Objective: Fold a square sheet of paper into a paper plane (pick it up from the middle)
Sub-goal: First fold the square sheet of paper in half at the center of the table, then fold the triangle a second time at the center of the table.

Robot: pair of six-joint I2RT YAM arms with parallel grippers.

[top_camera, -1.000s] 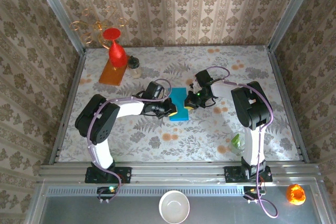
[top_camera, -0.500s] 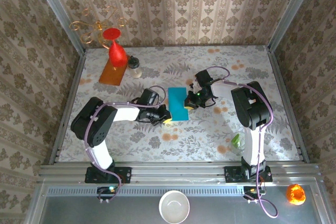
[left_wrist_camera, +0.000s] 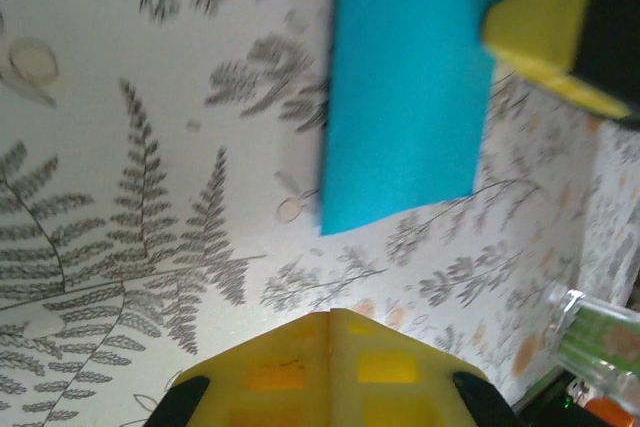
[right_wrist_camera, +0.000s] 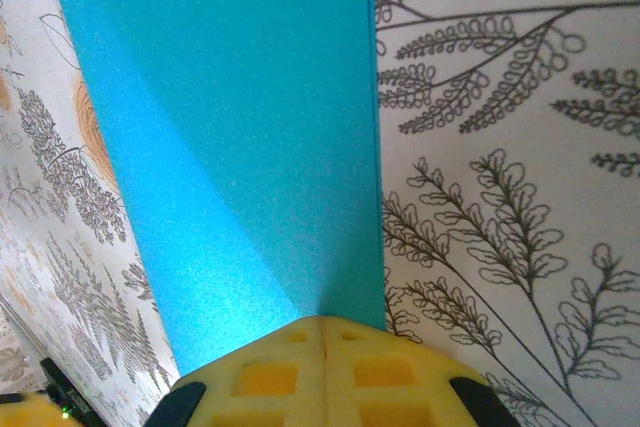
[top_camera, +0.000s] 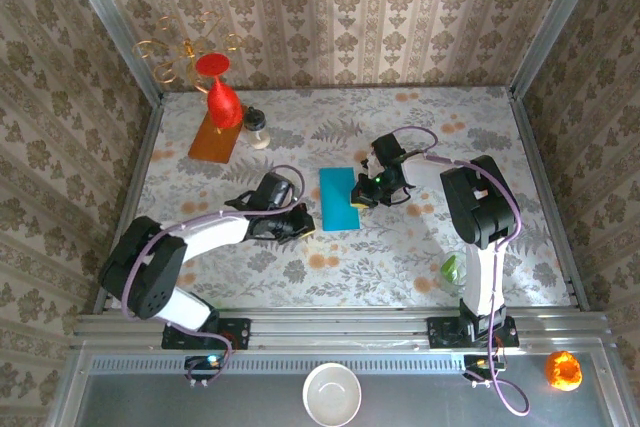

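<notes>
Pinning the half-folded teal paper sheet at the middle of the surface, the right end effector is pressing closed tips on its right edge, likely holding the crease. The left end effector, closed and empty, is moving away to the left.

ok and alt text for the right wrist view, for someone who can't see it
A sheet of teal-blue paper lies on a fern-printed table, stretching from the top of the frame down to the right gripper, whose yellow jaws are shut with their tips at the paper's near end.
</notes>
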